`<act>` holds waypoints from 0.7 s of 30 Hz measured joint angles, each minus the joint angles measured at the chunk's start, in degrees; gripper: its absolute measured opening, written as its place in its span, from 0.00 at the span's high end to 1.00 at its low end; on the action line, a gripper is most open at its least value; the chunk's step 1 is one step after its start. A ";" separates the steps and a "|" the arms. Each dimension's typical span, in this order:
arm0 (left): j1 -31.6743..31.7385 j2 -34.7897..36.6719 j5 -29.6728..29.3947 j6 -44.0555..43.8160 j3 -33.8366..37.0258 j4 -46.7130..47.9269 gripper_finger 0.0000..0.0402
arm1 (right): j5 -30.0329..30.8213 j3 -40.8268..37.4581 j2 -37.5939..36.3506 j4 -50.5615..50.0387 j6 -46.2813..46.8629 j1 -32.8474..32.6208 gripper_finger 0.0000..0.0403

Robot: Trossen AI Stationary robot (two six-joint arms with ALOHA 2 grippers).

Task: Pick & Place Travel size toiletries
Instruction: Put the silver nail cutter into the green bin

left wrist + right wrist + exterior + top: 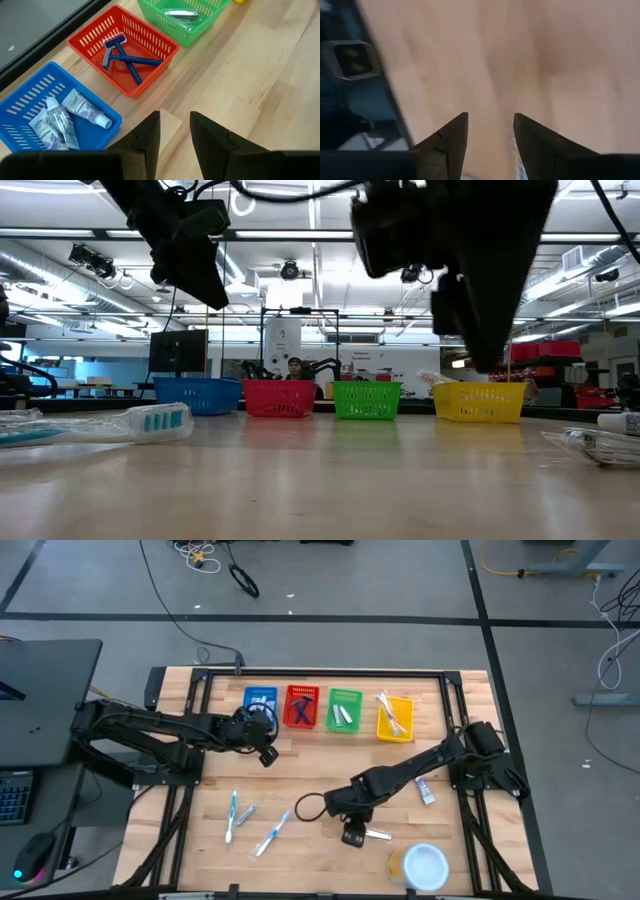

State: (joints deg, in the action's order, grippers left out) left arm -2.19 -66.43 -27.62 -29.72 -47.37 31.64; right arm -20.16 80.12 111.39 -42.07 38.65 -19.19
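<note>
Slatted plastic baskets line the far edge of the pale wood-grain tabletop (300,775).
Left end effector (175,135), open and empty, hovers by the blue basket (30,100) of crinkled tubes (60,120); its view and the high view show the razors (125,57). Right end effector (490,135), open, hangs above a packet (377,834); toothbrushes (232,815) lie well apart.

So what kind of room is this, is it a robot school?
Probably a robotics lab or workshop. Two robot arms work at a wooden table holding a row of coloured baskets, cables trail over the grey floor, and the low view shows a big hall with ceiling lights and more equipment.
</note>
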 joint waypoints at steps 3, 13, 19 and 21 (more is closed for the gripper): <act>0.00 0.00 0.00 0.14 0.00 0.22 0.72 | 2.58 -0.04 0.00 -7.87 0.42 -0.08 0.58; -1.18 0.00 0.00 -0.17 0.00 0.61 0.72 | 4.73 -3.25 0.28 -10.00 0.46 -6.53 0.58; -1.60 0.00 -0.02 -1.37 0.00 0.59 0.72 | 8.37 -3.76 1.27 -6.84 1.45 -7.25 0.58; -1.60 0.00 -0.02 -1.71 0.00 0.60 0.72 | 7.88 -4.57 2.41 -4.84 1.56 -7.42 0.58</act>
State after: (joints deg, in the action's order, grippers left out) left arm -3.79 -66.43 -27.64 -31.43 -47.37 32.24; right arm -12.28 75.54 113.81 -46.91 40.21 -26.61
